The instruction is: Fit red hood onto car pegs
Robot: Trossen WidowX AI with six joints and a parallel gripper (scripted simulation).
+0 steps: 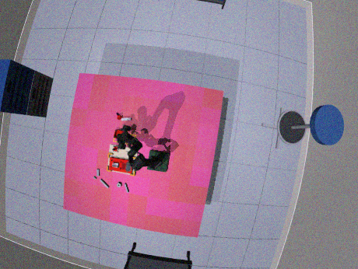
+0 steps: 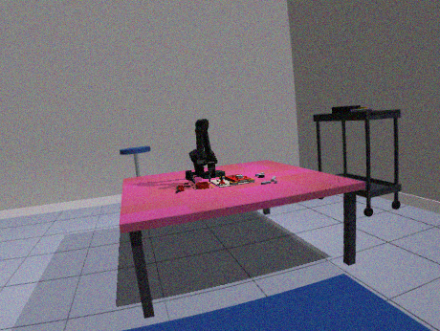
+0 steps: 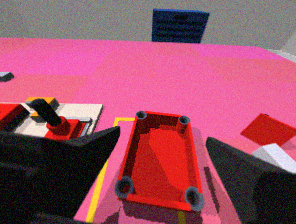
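Note:
The red hood [image 3: 162, 155] [image 1: 117, 133] [image 2: 203, 185] lies on the table upside down, its hollow side and four corner bosses facing up. My gripper [image 3: 162, 135] is open and empty, one finger on either side of the hood with a gap at each side. The arm partly covers the hood in the top view. The chassis [image 1: 124, 165] [image 2: 240, 179] sits in its yellow-cornered jig, with a grey block on its red deck; only its red edge [image 3: 7, 115] shows at the left of the wrist view. The pegs are too small to tell.
A white plate [image 3: 95, 112] [image 1: 121, 151] bearing a red part with a black lever [image 3: 46, 111] stands between chassis and hood. Yellow lines [image 3: 98, 187] run beside the hood. A red piece [image 3: 267, 130] and a white piece [image 3: 277, 156] lie right of it. Several grey parts lie beyond the chassis.

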